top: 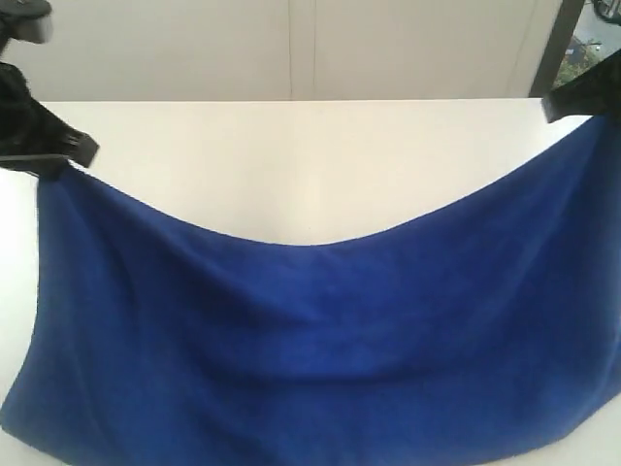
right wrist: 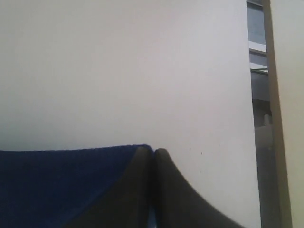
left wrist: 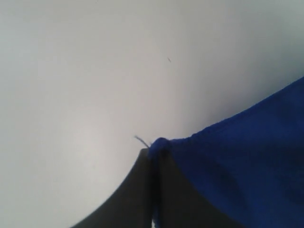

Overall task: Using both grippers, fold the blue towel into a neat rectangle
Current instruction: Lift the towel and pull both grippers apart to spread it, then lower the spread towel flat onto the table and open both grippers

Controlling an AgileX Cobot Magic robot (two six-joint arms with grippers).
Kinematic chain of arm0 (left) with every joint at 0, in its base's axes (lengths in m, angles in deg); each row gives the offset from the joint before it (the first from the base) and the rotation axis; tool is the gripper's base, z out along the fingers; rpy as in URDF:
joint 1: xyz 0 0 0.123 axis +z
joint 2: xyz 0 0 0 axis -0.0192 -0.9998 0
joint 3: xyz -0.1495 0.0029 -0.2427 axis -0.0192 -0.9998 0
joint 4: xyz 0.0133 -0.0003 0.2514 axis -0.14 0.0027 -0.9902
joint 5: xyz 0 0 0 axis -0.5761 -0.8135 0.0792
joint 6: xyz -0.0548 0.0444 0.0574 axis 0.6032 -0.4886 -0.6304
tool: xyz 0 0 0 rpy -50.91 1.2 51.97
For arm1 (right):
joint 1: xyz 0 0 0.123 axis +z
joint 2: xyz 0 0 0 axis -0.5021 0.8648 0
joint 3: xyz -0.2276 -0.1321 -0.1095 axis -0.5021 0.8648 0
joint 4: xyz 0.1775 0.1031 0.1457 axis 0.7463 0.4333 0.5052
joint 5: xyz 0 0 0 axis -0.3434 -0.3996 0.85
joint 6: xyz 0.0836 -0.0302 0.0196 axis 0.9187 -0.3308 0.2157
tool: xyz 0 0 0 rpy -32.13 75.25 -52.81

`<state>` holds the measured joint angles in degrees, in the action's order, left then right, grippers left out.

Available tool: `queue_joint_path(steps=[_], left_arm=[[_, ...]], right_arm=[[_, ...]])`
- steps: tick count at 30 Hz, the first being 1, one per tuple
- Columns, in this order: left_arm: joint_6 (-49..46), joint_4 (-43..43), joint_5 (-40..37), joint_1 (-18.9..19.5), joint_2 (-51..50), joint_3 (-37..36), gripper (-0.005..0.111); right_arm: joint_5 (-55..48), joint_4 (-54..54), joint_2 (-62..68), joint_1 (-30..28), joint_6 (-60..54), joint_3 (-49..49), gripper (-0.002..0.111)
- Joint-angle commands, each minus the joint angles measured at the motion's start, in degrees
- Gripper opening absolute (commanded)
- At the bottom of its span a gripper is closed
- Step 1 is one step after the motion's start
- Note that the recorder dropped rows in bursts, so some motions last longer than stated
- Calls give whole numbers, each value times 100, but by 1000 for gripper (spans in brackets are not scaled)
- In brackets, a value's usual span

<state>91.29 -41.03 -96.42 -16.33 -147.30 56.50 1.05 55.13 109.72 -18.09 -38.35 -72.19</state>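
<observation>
Both arms are up, and the deep royal-blue soft cloth towel (top: 310, 349) is strung between them over the plain white bench (top: 291, 165)! The black left gripper (top: 80, 153), over by the bench's left edge, has its jaws pinched tight on one top corner of the towel, and the left wrist view shows the hem bunched right at the tips. The black right gripper (top: 555, 105), up near the bench's far right corner, has its jaws clamped on the other top corner. Between them the top hem sags in a deep curve toward the bench's middle. The lower cloth spreads wide along the near side, reaching toward the near left corner.
</observation>
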Motion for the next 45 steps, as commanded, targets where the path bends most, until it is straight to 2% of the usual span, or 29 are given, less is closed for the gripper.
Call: queue_joint_path(steps=[1, 4, 9, 14, 19, 32, 40, 45], left_arm=[[416, -351, 1595, 126, -1008, -50, 0], [525, -361, 2283, 322, -1510, -50, 0], [473, -361, 3365, 538, -2100, -50, 0], [497, -361, 4061, 756, -2392, -50, 0], [497, -361, 4288, 941, -2617, -50, 0], [376, -361, 4783, 957, -2929, -50, 0], [189, -361, 4844, 1260, -3065, -50, 0], [234, -361, 5149, 1272, -3262, -50, 0]], right_arm=[[994, -1316, 959, -26, 1361, 50, 0], [1322, -1843, 1414, -26, 1966, 50, 0], [1892, -2026, 1987, -100, 2268, 50, 0], [2095, -2394, 2307, -383, 2870, 38, 0], [2685, -2464, 2482, -662, 2955, 38, 0], [3615, -2524, 3007, -1244, 2966, 38, 0], [4329, -2524, 3179, -1337, 2966, 38, 0], [4436, -2524, 3441, -1337, 2966, -84, 0]])
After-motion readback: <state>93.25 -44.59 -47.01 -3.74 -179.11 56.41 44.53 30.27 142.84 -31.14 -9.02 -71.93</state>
